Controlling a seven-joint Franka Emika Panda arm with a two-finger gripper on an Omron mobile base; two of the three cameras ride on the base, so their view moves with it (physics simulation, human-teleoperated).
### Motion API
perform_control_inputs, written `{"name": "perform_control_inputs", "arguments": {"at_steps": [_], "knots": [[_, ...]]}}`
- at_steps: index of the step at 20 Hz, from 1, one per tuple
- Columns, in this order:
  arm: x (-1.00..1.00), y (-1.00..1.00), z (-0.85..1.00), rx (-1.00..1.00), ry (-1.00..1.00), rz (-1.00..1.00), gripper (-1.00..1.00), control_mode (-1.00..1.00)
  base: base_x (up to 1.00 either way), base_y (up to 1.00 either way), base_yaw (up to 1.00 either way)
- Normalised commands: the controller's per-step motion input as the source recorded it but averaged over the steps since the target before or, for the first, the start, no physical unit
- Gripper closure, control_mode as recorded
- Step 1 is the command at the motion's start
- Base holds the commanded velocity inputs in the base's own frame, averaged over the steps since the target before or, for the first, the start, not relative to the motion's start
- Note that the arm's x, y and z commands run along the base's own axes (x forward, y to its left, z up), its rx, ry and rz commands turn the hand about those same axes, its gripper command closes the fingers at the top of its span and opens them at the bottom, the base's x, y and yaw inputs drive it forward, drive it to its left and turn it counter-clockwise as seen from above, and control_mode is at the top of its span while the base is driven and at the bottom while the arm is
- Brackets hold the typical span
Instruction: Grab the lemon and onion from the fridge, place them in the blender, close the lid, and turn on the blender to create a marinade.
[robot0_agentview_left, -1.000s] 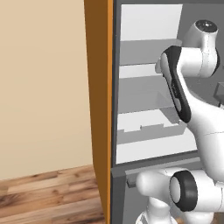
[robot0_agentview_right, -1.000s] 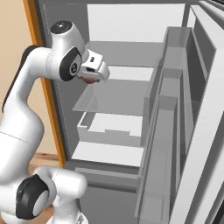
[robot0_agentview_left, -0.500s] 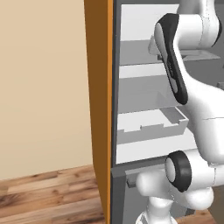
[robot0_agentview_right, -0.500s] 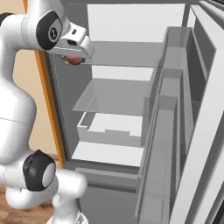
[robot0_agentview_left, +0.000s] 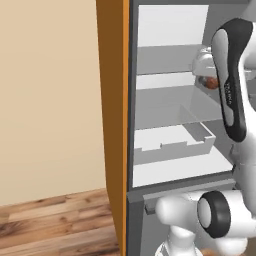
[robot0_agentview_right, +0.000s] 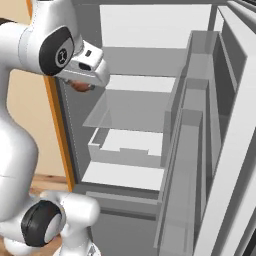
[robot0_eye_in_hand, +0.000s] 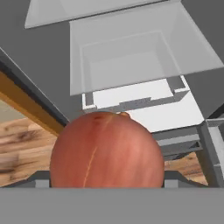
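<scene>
The end effector (robot0_agentview_right: 80, 85) is clamped on the reddish-brown onion (robot0_eye_in_hand: 107, 151), held up at the open fridge (robot0_agentview_right: 150, 95), above its clear glass shelf (robot0_agentview_right: 130, 112) and the white drawer tray (robot0_agentview_left: 172, 142) below.

no legible text, arm marking perhaps blurred

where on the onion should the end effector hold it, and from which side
Across the widest middle of the onion, one finger on each flank. It is a smooth round ball, so a grip off the middle would likely slip. In the hand view it already sits centred between the fingers of the end effector, with the fridge shelves beyond, so the present approach looks sound.
</scene>
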Motion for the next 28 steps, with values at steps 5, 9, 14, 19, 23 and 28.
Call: {"name": "perform_control_inputs", "arguments": {"at_steps": [5,9,14,19,23,28], "knots": [[-0.23,-0.01,-0.61,0.01,-0.18,0.11,1.0,-1.0,0.0,0.0,0.0],[0.0,0.0,-0.01,0.0,-0.01,0.0,1.0,-1.0,0.0,0.0,0.0],[0.0,0.0,0.0,0.0,0.0,0.0,1.0,-1.0,0.0,0.0,0.0],[-0.17,0.0,-0.01,0.0,0.04,0.0,1.0,1.0,-0.13,0.0,0.0],[0.0,0.0,0.0,0.0,0.0,0.0,1.0,1.0,-0.77,0.0,0.03],[0.0,0.0,0.0,0.0,0.0,0.0,1.0,1.0,-0.62,0.16,0.38]]}}
